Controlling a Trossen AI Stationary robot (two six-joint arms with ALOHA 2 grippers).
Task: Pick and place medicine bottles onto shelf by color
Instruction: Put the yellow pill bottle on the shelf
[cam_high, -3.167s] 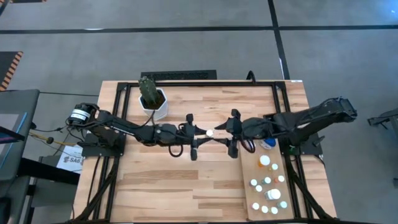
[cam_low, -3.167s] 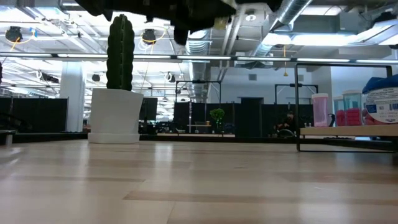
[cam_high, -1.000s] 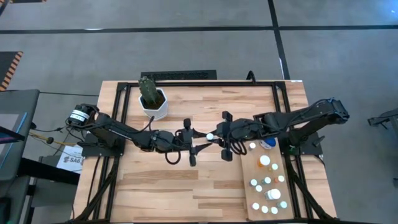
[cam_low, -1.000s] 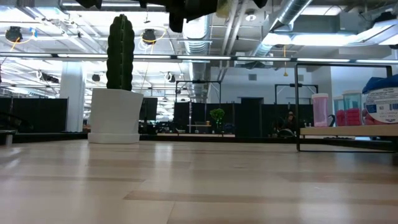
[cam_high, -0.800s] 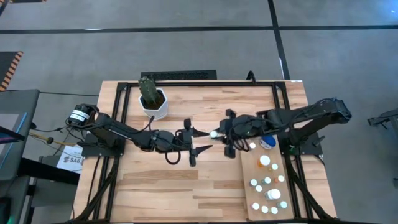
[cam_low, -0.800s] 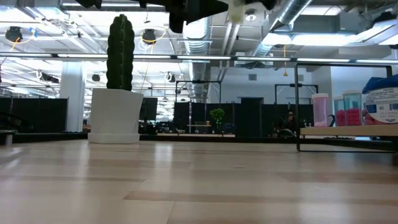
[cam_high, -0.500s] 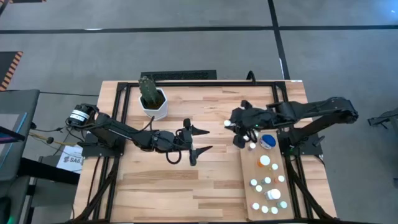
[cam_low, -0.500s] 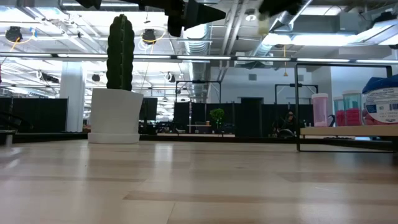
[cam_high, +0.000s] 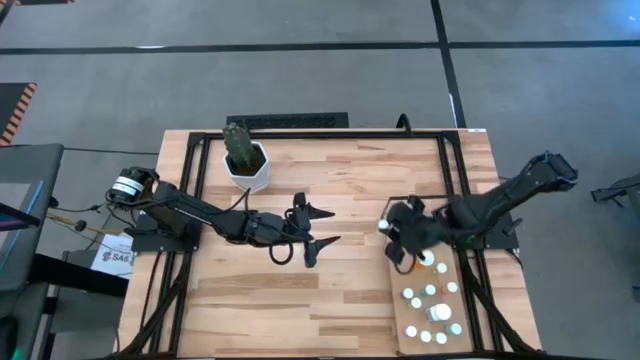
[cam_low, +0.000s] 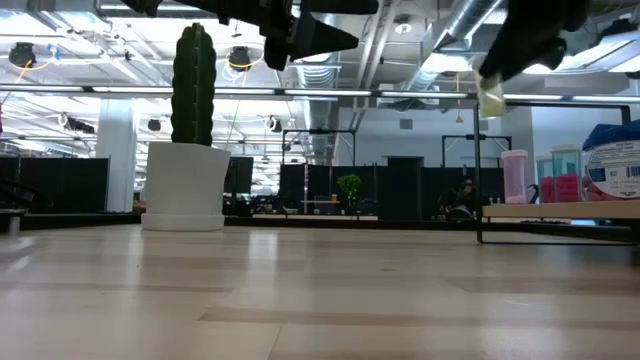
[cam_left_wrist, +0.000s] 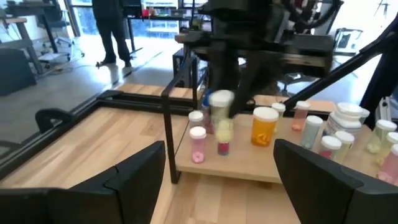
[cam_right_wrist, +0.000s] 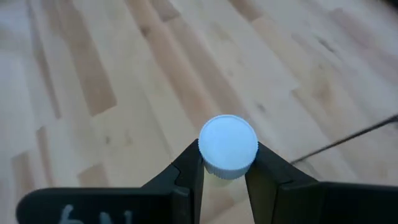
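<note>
A small white-capped bottle (cam_right_wrist: 227, 147) with a pale yellowish body (cam_low: 491, 97) is pinched between the fingers of the right gripper (cam_high: 386, 227), held in the air just beside the far-left corner of the shelf (cam_high: 400, 313). On that pale panel stand the other medicine bottles (cam_high: 431, 302); an orange one (cam_left_wrist: 263, 126) and a pink one (cam_left_wrist: 198, 144) show near its edge in the left wrist view.

The step in hand looks like the carry to the shelf. Next, the right arm probably has to move over the panel, find the group that matches this bottle's colour, lower it upright into a free spot without knocking its neighbours, and then let go.

The left gripper (cam_high: 322, 226) hangs over the middle of the table with its fingers spread wide and nothing in them. A second ago both grippers met mid-table around the bottle; since then the left has let go, and the right has swung away toward the shelf with the bottle.

The potted cactus (cam_high: 243, 155) stands at the table's far left.
</note>
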